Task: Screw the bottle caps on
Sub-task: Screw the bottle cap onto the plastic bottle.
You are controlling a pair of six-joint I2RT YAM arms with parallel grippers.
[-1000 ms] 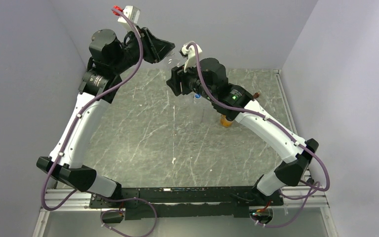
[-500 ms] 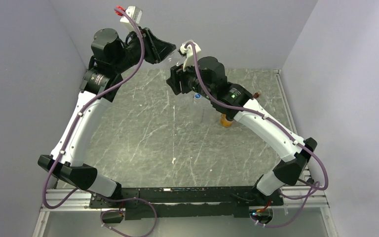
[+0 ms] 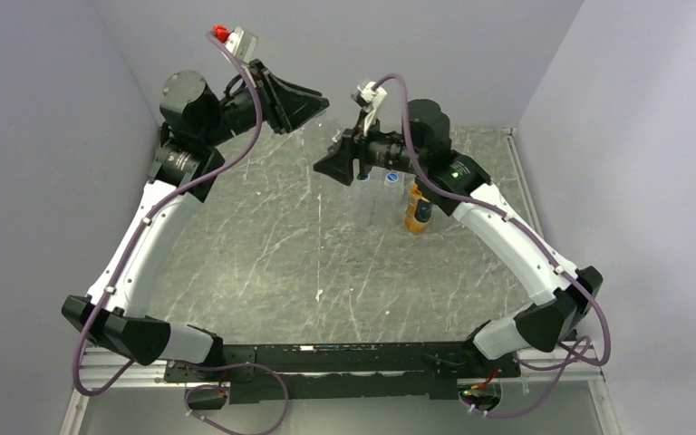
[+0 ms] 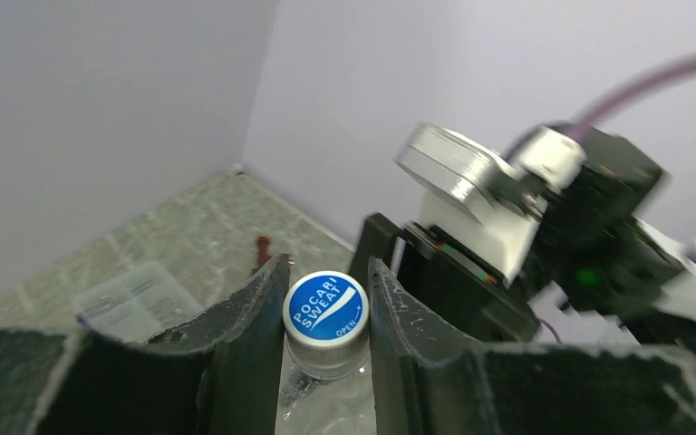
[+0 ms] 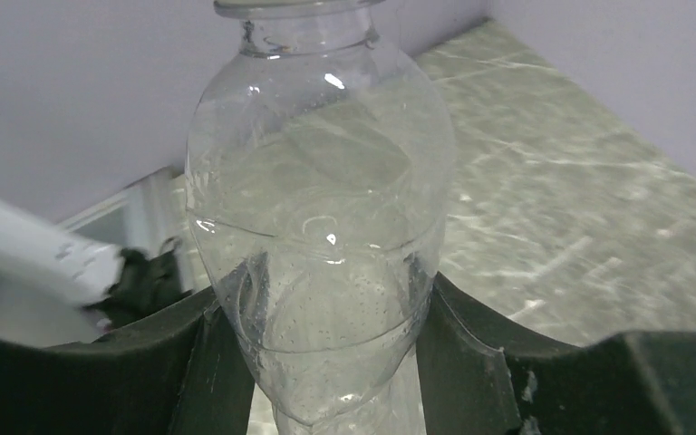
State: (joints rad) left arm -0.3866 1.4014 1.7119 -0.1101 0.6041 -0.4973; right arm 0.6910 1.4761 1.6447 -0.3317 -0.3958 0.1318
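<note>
My left gripper [image 4: 326, 272] is shut on a blue bottle cap [image 4: 324, 306] printed POCARI SWEAT, which sits on the neck of a clear bottle [image 5: 322, 181]. My right gripper [image 5: 324, 292] is shut on that bottle's lower body and holds it up off the table. In the top view the left gripper [image 3: 319, 100] is above the right gripper [image 3: 324, 168] at the back middle, and the clear bottle between them hardly shows. An orange bottle [image 3: 417, 210] with a dark blue band stands under the right forearm. Two more blue caps [image 3: 360, 178] [image 3: 391, 178] show beside it.
A flat clear plastic box [image 4: 131, 294] and a small brown-red piece [image 4: 261, 249] lie on the marbled table [image 3: 263, 245] near the back. Walls close the table in at the back and on both sides. The right wrist [image 4: 507, 236] is close in front of the left fingers.
The right wrist has turned, uncovering more of the orange bottle. The left gripper has shifted a little toward the front. Both grips are held.
</note>
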